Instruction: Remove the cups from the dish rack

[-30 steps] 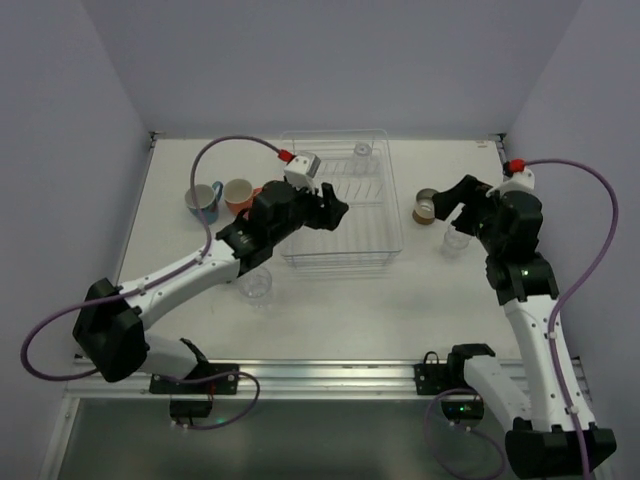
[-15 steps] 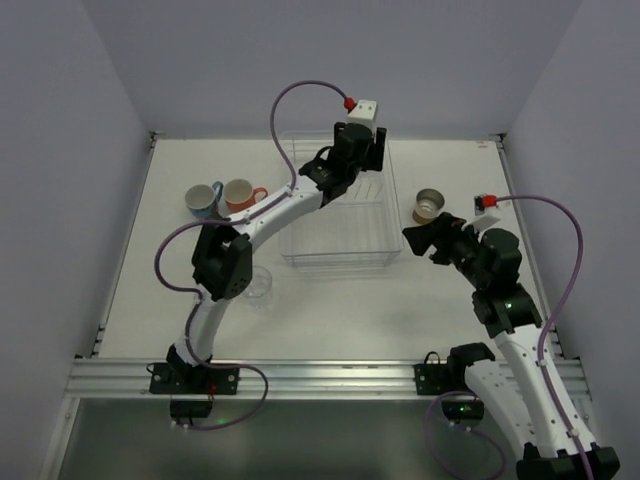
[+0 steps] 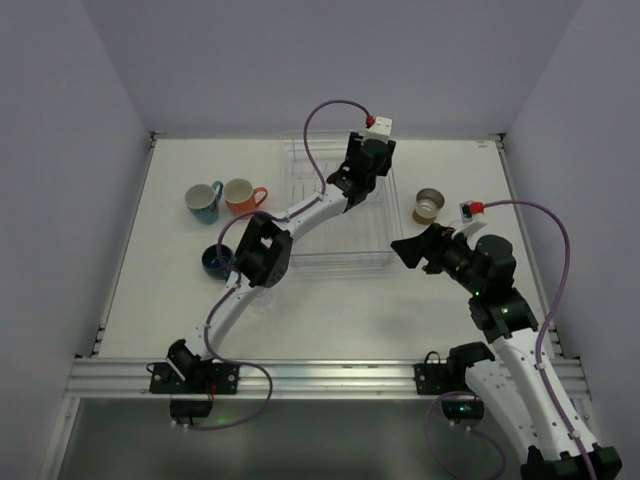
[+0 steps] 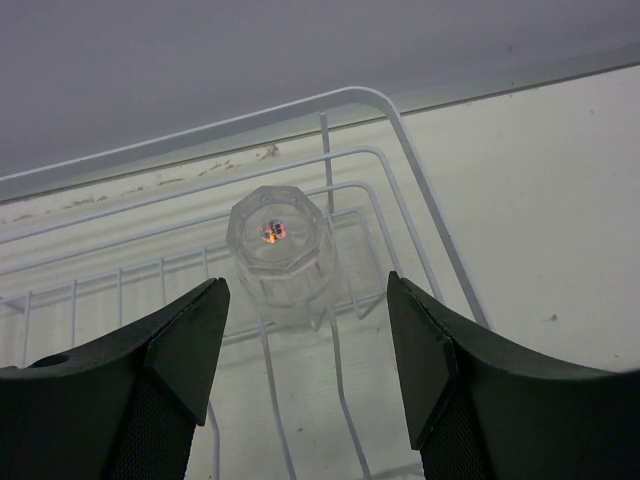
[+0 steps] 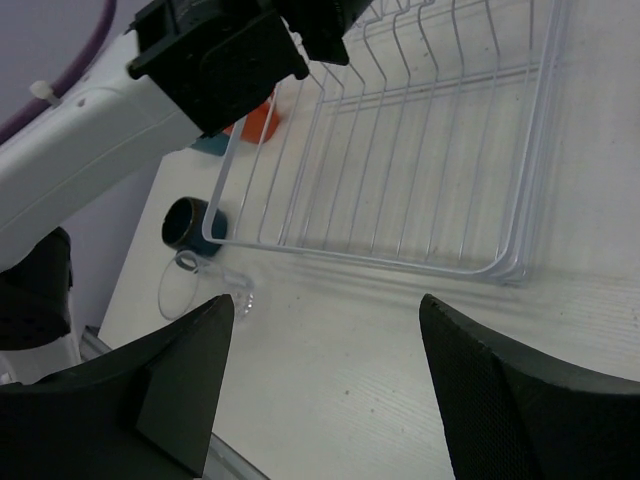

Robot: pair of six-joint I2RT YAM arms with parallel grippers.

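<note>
while the left gripper (image 4: 305,295) gapes wide facing a clear tumbler (image 4: 277,255), it touches nothing.

This is a robot test cell in a lab, not a kitchen: plain pale walls (image 3: 60,150) close in just behind the left pincer (image 4: 305,290) and on both sides, boxing in a white table (image 3: 330,300) that lies below the right pincer (image 5: 328,305). Well back from both pincers, a metal rail (image 3: 320,372) carries the bolted arm bases (image 3: 448,372), and purple cables (image 3: 569,265) loop loose above them.
</note>
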